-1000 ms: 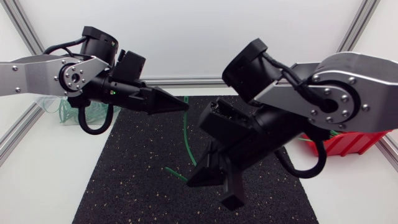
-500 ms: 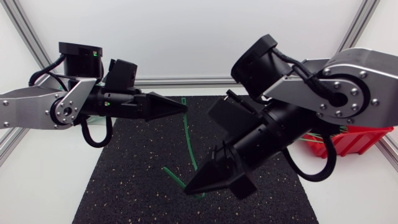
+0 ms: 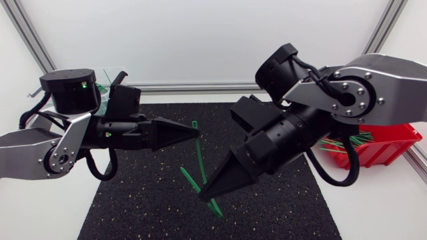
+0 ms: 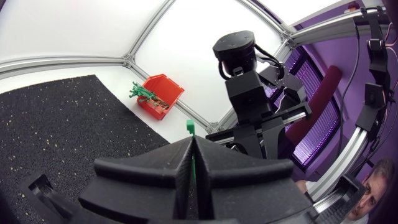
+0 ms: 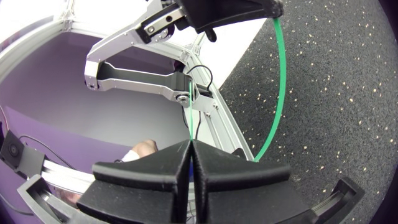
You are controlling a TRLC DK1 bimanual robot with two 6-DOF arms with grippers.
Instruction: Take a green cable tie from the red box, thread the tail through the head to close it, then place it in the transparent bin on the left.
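Observation:
A green cable tie (image 3: 201, 157) hangs above the black mat, held between both grippers. My left gripper (image 3: 197, 131) is shut on its upper end, and the tie's head (image 4: 190, 127) pokes out past the closed fingertips (image 4: 191, 142). My right gripper (image 3: 203, 193) is shut on the lower part, with the tail sticking out on both sides of its tip. In the right wrist view the tie (image 5: 281, 81) curves from my left gripper (image 5: 230, 12) down to my right gripper (image 5: 188, 144). The red box (image 3: 383, 152) with more green ties stands at the right. The transparent bin (image 3: 113, 75) sits at the back left, partly hidden by my left arm.
A black speckled mat (image 3: 147, 200) covers the middle of the white table. An aluminium frame runs along the back and side edges. The red box (image 4: 160, 93) lies just off the mat's far corner in the left wrist view.
My left arm has sunk and drawn back to the left, its gripper still on the tie. My right gripper has turned and risen, and the tail now angles down to the right.

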